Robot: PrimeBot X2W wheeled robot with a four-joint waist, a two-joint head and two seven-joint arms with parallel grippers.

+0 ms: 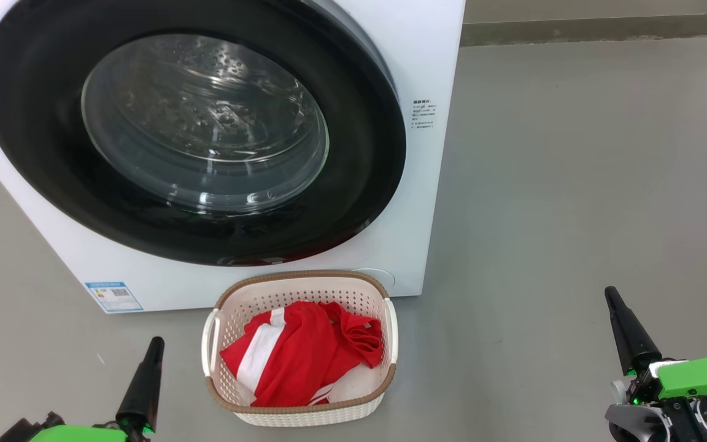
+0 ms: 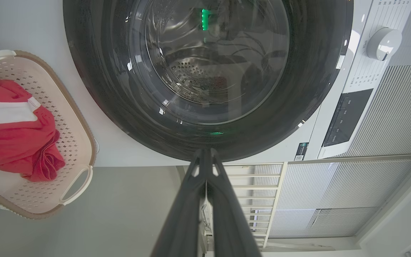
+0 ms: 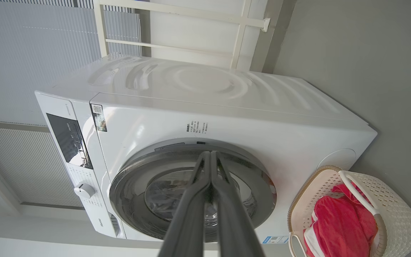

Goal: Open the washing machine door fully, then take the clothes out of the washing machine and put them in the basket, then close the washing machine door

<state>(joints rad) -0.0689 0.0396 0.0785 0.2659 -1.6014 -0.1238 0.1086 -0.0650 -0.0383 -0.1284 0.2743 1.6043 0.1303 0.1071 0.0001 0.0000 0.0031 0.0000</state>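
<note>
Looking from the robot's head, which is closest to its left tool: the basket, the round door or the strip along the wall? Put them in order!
Starting from the left tool:
1. basket, on the floor just to its right.
2. round door, ahead, on the front of the washing machine.
3. wall strip, far back on the right.

Washing machine door (image 1: 206, 123) closed flush on the white washing machine (image 1: 418, 61). Basket (image 1: 301, 275) on grey floor (image 1: 574, 184), just before the machine's base, holds red clothes (image 1: 298, 356). Left gripper (image 1: 156, 341) and right gripper (image 1: 610, 293) flank it, fingers pressed together, empty.
</note>
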